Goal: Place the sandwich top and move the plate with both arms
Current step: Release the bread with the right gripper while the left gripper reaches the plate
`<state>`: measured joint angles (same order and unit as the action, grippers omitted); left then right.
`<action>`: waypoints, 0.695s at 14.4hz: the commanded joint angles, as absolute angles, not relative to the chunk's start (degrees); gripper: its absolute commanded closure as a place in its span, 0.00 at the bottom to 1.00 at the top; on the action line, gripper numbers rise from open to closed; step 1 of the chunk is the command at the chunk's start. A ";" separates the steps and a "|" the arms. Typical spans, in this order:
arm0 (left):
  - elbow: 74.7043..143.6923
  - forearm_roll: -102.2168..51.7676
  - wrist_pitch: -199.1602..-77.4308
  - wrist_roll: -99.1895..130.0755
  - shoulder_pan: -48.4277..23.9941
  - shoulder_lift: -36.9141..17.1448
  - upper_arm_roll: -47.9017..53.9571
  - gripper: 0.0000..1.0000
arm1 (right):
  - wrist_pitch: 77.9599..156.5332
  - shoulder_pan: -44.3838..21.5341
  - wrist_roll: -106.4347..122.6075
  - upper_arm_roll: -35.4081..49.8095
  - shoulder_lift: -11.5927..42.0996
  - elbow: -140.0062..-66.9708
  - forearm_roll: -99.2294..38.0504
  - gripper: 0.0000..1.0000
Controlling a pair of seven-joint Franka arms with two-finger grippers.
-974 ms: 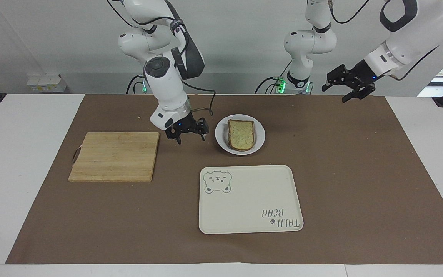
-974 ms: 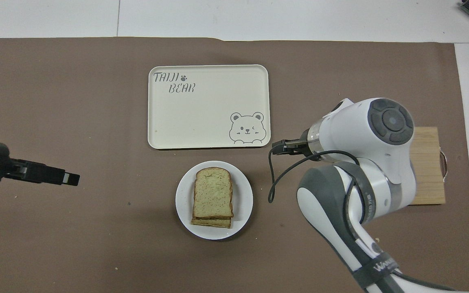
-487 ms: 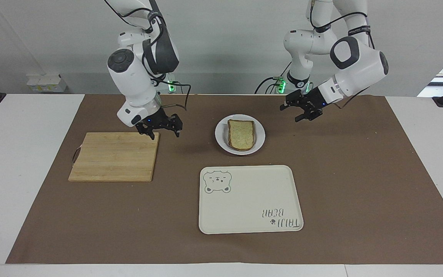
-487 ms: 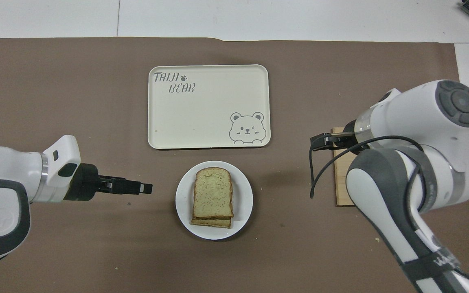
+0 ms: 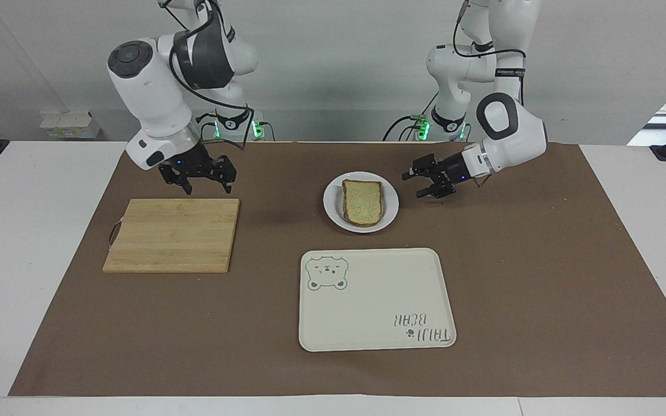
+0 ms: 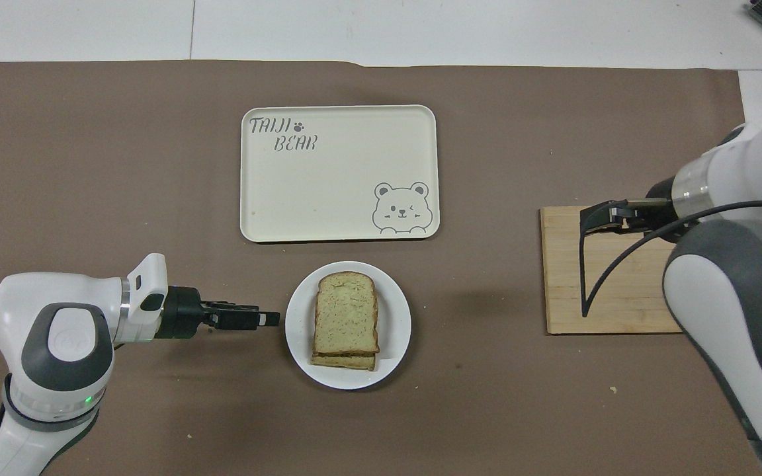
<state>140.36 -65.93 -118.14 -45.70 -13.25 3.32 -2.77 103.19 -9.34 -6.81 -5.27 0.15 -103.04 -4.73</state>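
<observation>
The sandwich top (image 5: 362, 199) lies on another bread slice on the small white plate (image 5: 333, 212), with its speckled face up. It also shows in the overhead view (image 6: 346, 311), as does the plate (image 6: 298, 330). My left gripper (image 5: 414, 185) is open and empty. It is well above the table, just beside the plate's rim toward the left arm's end, with a small gap to it (image 6: 272, 319). My right gripper (image 5: 208, 188) is open and empty, up over the cutting board's edge farthest from the robots.
A cream rectangular tray (image 5: 376, 300) with a bear drawing lies farther from the robots than the plate. A wooden cutting board (image 5: 171, 234) lies toward the right arm's end. A brown mat (image 5: 541, 260) covers the table.
My left gripper has swung in and down toward the plate's rim. My right gripper has drawn away from the plate and now hangs over the cutting board. The bread and plate have not moved.
</observation>
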 commanded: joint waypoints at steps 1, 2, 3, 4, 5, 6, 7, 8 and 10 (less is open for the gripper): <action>140.71 -70.82 -119.44 -52.18 -14.59 -0.68 -3.52 0.16 | 101.95 -6.69 -6.15 -4.75 -1.05 -102.13 -3.43 0.00; 140.71 -73.36 -119.44 -54.64 -14.59 -2.53 -3.52 0.17 | 101.87 -6.33 -6.33 -4.83 -1.40 -102.13 -2.99 0.00; 140.71 -74.87 -119.36 -55.89 -14.59 -3.85 -3.52 0.19 | 101.87 -5.72 -6.59 -4.83 -2.28 -102.13 -2.73 0.00; 140.80 -75.32 -119.27 -56.07 -14.68 -4.48 -3.52 0.22 | 101.69 -4.93 -6.59 -4.83 -2.81 -102.13 -2.72 0.00; 140.80 -76.02 -119.27 -56.07 -15.81 -4.83 -3.52 0.25 | 101.25 -4.05 -6.42 -4.92 -3.51 -102.13 -2.81 0.00; 140.89 -77.42 -119.35 -56.25 -16.43 -5.79 -3.52 0.29 | 100.38 -3.26 -6.33 -4.92 -4.12 -101.95 -2.81 0.00; 140.89 -78.13 -119.36 -57.29 -16.70 -6.58 -3.52 0.32 | 99.15 -2.38 -6.15 -5.01 -4.39 -101.00 -2.81 0.00; 141.06 -78.22 -119.36 -57.57 -16.79 -6.68 -3.52 0.39 | 97.31 -1.59 -5.98 -5.18 -4.48 -99.77 -2.81 0.00; 141.94 -78.92 -119.36 -57.74 -17.48 -6.59 -3.52 0.67 | 93.01 -0.88 -4.76 -5.54 -4.13 -95.56 -2.81 0.00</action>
